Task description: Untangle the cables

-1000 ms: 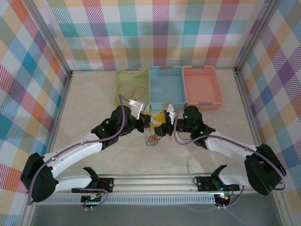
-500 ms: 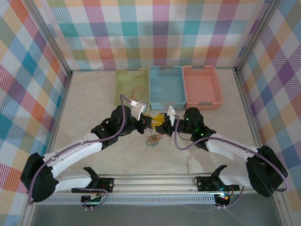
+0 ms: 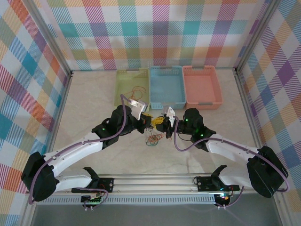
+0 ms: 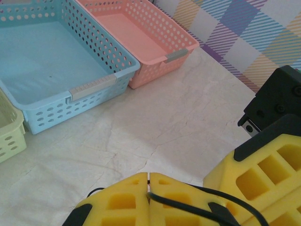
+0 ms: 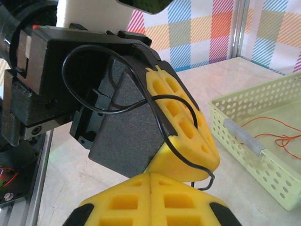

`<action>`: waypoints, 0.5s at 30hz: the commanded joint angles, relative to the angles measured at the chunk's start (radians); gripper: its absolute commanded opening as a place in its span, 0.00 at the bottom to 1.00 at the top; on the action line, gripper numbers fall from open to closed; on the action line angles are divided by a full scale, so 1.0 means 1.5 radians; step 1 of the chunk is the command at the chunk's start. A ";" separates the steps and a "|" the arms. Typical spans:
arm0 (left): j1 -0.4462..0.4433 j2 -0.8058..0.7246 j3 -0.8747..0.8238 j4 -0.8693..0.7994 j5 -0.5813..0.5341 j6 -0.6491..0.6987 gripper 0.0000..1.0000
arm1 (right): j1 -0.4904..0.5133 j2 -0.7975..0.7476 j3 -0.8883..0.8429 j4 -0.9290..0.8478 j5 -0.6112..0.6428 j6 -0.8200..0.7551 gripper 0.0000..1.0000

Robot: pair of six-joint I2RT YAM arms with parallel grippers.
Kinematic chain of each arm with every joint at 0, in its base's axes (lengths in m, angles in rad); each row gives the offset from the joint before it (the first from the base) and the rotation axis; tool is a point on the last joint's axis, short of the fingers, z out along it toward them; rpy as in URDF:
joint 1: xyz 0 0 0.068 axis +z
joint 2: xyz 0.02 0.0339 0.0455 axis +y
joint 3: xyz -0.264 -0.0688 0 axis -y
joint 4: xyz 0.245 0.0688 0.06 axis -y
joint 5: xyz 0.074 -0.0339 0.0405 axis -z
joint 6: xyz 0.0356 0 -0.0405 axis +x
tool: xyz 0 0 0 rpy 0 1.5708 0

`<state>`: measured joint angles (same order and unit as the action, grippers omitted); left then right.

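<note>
The cables [image 3: 155, 139] lie as a small loose heap of orange and green on the bench [image 3: 94, 108], just in front of the two grippers. One black cable [image 5: 171, 141] is lifted out of it. It loops over the body of the left gripper [image 4: 148, 181] and runs down across its yellow pads [image 5: 183, 122]. These pads are pressed together with the black cable pinched in the seam between them. I judge that this gripper works as an anchor, holding one part of the cable up so that the rest can be drawn free.

The right gripper [image 5: 150, 183] sits very close to the left one, and its own pads are also fully together. The free end of the black cable hangs just beside them, but I cannot tell if it is caught between them or only lies next to them. I think the gripper is placed so near in order to take the same cable close to the anchor, where there is little slack.

At the far side of the bench stand the green basket [image 5: 244, 134], the blue basket [image 4: 91, 87] and the pink basket [image 4: 181, 54]. One orange cable [image 5: 277, 136] lies in the green basket, apart from the heap. So I judge that each freed cable goes into a basket, and most of the work remains.
</note>
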<state>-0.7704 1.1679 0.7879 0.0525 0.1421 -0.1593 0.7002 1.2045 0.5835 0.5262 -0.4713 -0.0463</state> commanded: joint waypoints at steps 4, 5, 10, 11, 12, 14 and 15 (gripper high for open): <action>-0.026 -0.004 0.010 -0.016 0.087 0.024 0.00 | -0.007 -0.032 -0.006 0.026 0.095 -0.026 0.39; -0.027 -0.004 0.011 -0.020 0.092 0.028 0.00 | -0.007 -0.039 -0.010 0.026 0.096 -0.029 0.42; -0.033 -0.021 0.005 -0.036 0.107 0.054 0.00 | -0.007 -0.078 -0.027 0.011 0.071 -0.071 0.53; -0.035 -0.024 0.005 -0.039 0.110 0.059 0.00 | -0.007 -0.086 -0.030 0.010 0.065 -0.079 0.55; -0.036 -0.023 0.005 -0.040 0.118 0.064 0.00 | -0.007 -0.092 -0.033 0.007 0.061 -0.086 0.56; -0.040 -0.025 0.010 -0.049 0.123 0.076 0.00 | -0.007 -0.106 -0.040 0.002 0.050 -0.102 0.57; -0.042 -0.023 0.011 -0.052 0.125 0.080 0.00 | -0.007 -0.113 -0.043 0.001 0.044 -0.110 0.57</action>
<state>-0.8009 1.1496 0.7883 0.0181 0.2588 -0.0879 0.6945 1.0687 0.5285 0.4992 -0.3904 -0.1497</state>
